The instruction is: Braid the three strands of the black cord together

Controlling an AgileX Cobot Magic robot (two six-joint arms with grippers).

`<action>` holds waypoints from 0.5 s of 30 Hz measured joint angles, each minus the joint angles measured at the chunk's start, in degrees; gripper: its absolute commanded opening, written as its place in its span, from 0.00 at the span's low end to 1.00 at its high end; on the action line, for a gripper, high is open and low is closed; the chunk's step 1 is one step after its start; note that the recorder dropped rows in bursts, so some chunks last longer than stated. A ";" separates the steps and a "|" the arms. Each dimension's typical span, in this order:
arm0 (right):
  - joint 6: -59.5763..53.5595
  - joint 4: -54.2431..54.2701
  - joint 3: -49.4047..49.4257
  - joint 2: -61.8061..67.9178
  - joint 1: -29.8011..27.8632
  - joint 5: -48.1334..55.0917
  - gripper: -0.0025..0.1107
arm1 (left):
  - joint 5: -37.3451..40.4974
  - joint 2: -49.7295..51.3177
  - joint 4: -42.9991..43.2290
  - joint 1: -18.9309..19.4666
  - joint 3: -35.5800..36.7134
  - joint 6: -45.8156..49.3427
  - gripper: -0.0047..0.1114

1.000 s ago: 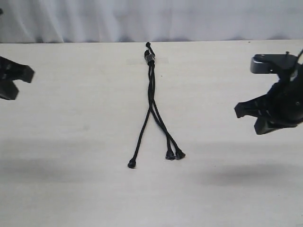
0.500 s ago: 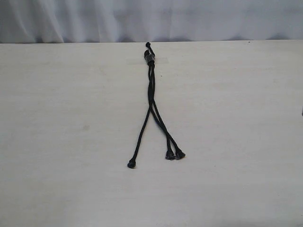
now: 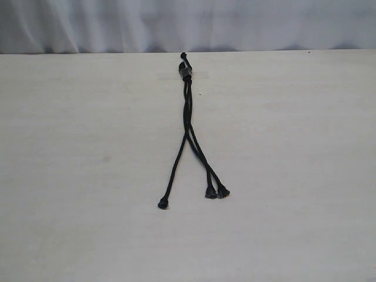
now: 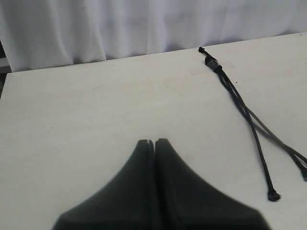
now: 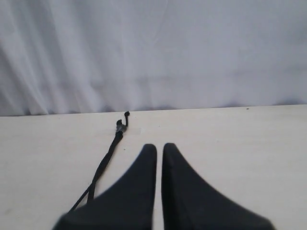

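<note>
On the pale wooden table [image 3: 82,153] | thin matte black cord [image 3: 187,111] lies mid-table, bound end far | three strands [image 3: 175,167] splay toward near edge | left gripper [image 4: 154,142] pressed together, empty | right gripper [image 5: 159,146] nearly touching, empty

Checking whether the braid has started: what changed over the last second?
The left gripper withdrew off the exterior view's left edge, the right gripper off its right; neither holds anything. The black cord lies as before, its three strands splayed on the table.
</note>
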 measured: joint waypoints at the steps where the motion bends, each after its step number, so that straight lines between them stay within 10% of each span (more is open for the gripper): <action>1: 0.00 0.00 0.00 -0.26 0.00 -0.03 0.06 | 0.00 -0.10 0.00 0.00 -0.01 0.00 0.04; 15: 0.00 -1.55 0.03 -0.43 0.00 -0.36 0.06 | -9.14 -15.59 0.65 0.00 15.93 0.00 0.04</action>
